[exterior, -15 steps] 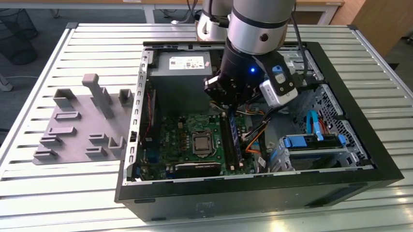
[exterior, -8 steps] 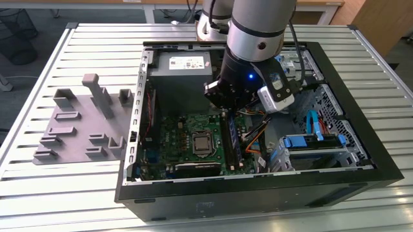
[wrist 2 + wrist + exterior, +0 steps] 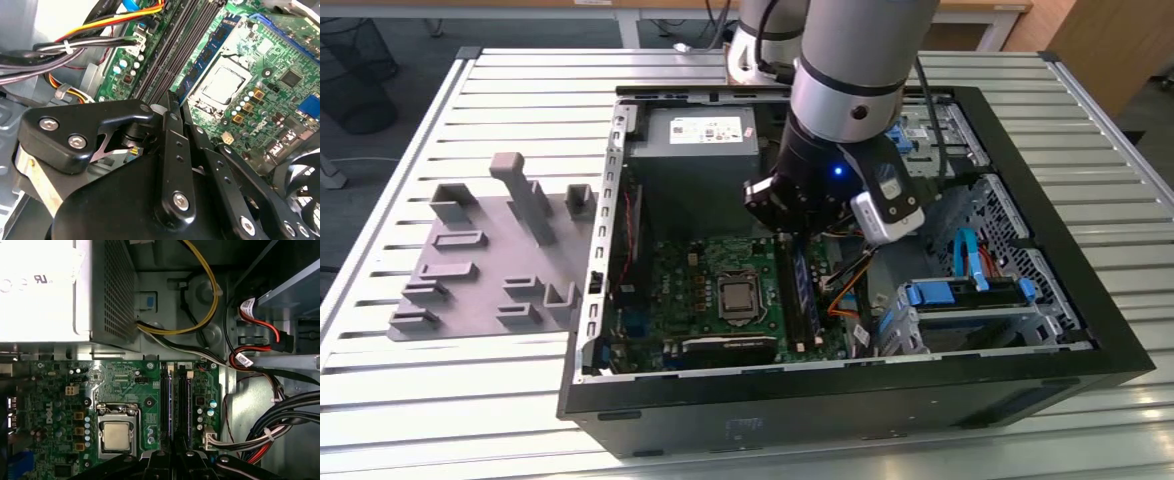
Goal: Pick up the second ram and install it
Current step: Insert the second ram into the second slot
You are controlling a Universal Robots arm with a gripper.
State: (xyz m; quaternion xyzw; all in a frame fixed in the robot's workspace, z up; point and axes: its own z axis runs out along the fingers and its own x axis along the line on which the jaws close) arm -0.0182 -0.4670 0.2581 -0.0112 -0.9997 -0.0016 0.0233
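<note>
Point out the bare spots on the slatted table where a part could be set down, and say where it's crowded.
Bare slats lie beyond the grey fixture, beside the computer case. Crowded: inside the case, where the gripper hangs over the memory slots among cables.

My table (image 3: 427, 400) carries an open computer case (image 3: 1067, 370) lying on its side, toward the table's edge at the exterior view's right. A tray of holders (image 3: 480, 270) lies beside the case, on the exterior view's left. Inside the case, the motherboard (image 3: 720, 300) lies on the floor, with the power supply (image 3: 700, 135) behind it near the far wall. The processor socket (image 3: 738, 297) sits mid-board, and the memory slots (image 3: 801, 290) run just beside it toward the drive bays (image 3: 974, 300). My gripper (image 3: 803, 228) hangs over the far end of those slots, and cables (image 3: 280, 425) pile between board and bays.
</note>
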